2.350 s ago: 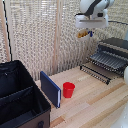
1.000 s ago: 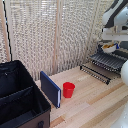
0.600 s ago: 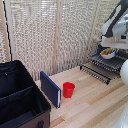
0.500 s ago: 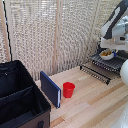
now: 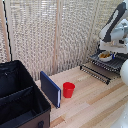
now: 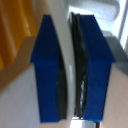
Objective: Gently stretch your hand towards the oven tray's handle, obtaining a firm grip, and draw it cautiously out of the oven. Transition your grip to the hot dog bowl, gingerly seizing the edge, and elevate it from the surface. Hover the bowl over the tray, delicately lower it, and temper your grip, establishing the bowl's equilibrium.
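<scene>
Gripper [image 6: 70,65]: about to release the bowl's thin rim.
Hot dog bowl [image 5: 105,56]: stiff, light, slippery — being gripped at its 3 o'clock edge.

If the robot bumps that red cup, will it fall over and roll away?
Probably yes. The red cup stands upright and alone on the wooden tabletop, and looks like thin plastic, so it is likely light and easy to knock over. It seems taller than wide with round sides, so once down it might roll, likely in a curve. Whether anything is inside cannot be seen.
</scene>
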You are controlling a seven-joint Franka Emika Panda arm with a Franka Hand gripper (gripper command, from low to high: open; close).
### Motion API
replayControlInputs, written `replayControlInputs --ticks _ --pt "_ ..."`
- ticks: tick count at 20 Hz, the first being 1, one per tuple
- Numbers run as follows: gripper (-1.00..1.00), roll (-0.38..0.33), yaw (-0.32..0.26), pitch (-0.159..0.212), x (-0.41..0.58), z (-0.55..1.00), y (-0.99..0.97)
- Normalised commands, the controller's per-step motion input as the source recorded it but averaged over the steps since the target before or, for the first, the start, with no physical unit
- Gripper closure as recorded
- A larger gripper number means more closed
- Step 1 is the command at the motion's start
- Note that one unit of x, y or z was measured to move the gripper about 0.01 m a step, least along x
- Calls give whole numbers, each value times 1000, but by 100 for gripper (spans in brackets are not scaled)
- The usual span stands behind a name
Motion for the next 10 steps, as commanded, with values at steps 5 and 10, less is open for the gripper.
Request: replayControlInputs --ticks 5,10 --pt "-100 7 -63 1 149 321 0" --pt "-100 0 -89 54 178 487 19"
